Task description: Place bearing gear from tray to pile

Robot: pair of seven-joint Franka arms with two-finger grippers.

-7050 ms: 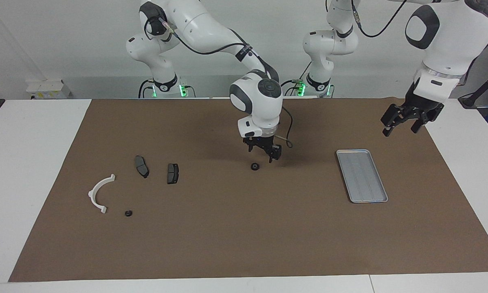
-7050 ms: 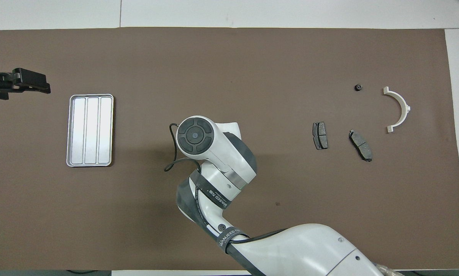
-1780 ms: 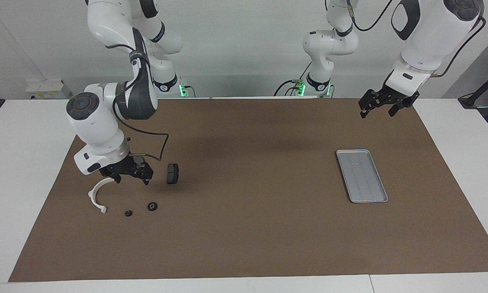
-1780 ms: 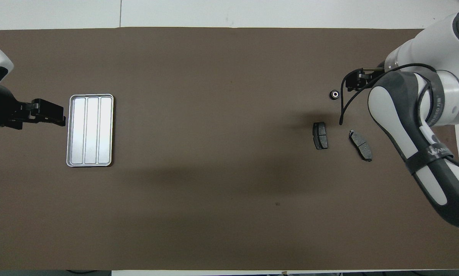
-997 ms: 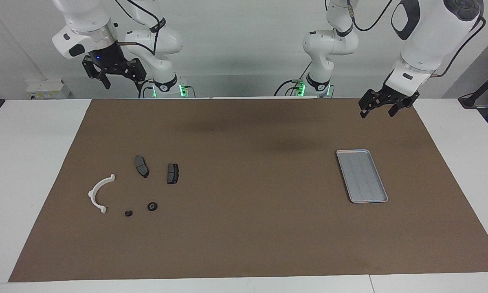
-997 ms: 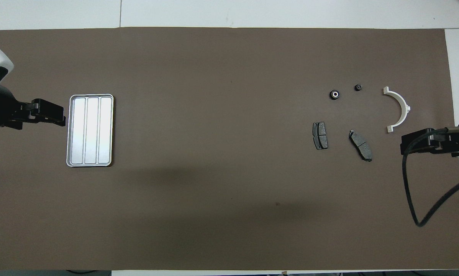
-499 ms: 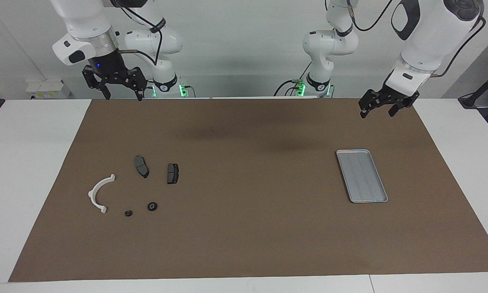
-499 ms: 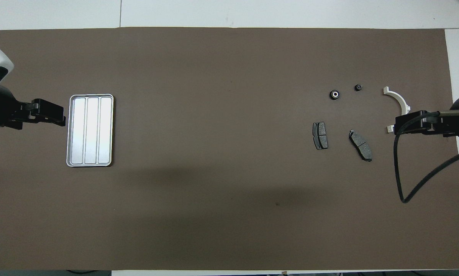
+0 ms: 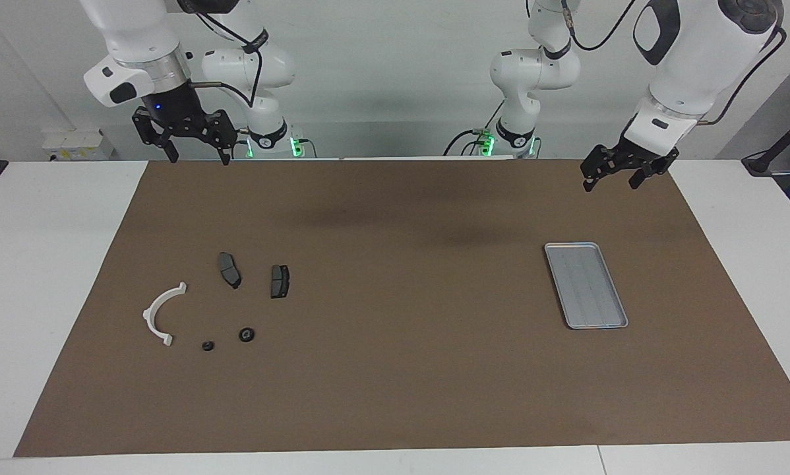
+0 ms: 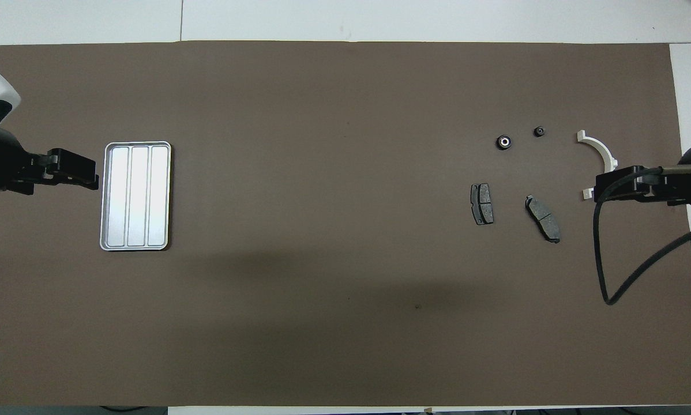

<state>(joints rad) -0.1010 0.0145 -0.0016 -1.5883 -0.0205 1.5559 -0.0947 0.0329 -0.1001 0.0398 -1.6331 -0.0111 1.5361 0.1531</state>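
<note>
Carried the bearing gear [image 9: 247, 334] from mid-mat to beside the pile [image 9: 200, 297], then lifted the right gripper [image 9: 197, 153] clear, empty.

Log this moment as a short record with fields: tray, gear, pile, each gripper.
tray: tray lies empty toward the left arm's end of the mat
bearing gear: bearing gear lies on the mat beside a smaller black ring
pile: white bracket and two brake pads, all apart
right gripper: right gripper raised and open, holding nothing
left gripper: left gripper raised and open, waiting
task state: gear lies with the pile
</note>
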